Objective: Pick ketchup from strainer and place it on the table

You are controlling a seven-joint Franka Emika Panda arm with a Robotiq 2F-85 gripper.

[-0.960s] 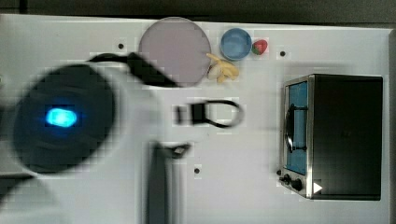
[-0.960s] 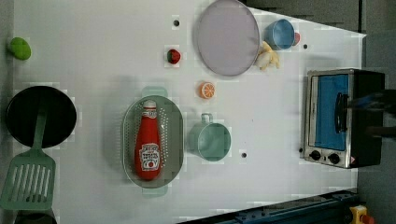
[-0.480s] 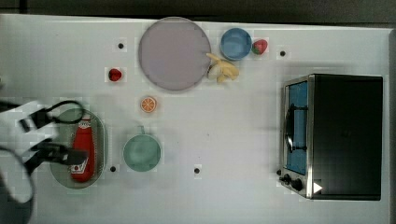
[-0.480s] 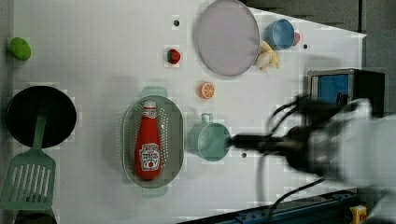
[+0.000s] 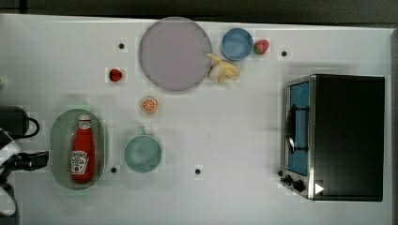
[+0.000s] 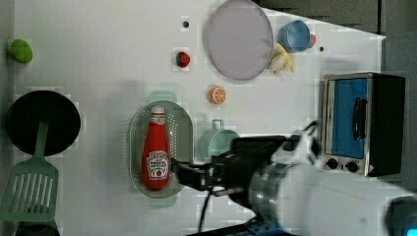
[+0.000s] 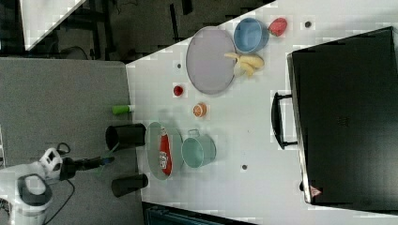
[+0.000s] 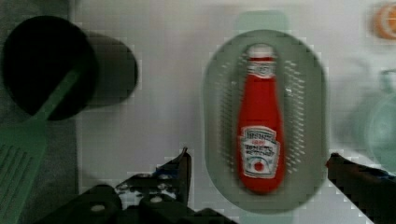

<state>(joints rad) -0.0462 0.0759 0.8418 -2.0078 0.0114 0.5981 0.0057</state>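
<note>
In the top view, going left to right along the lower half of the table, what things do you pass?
Strainer holding the ketchup → teal cup → toaster oven.

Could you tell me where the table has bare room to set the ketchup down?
The widest bare patch of the white table lies between the teal cup and the black toaster oven. It is crowded around the grey-lilac plate.
</note>
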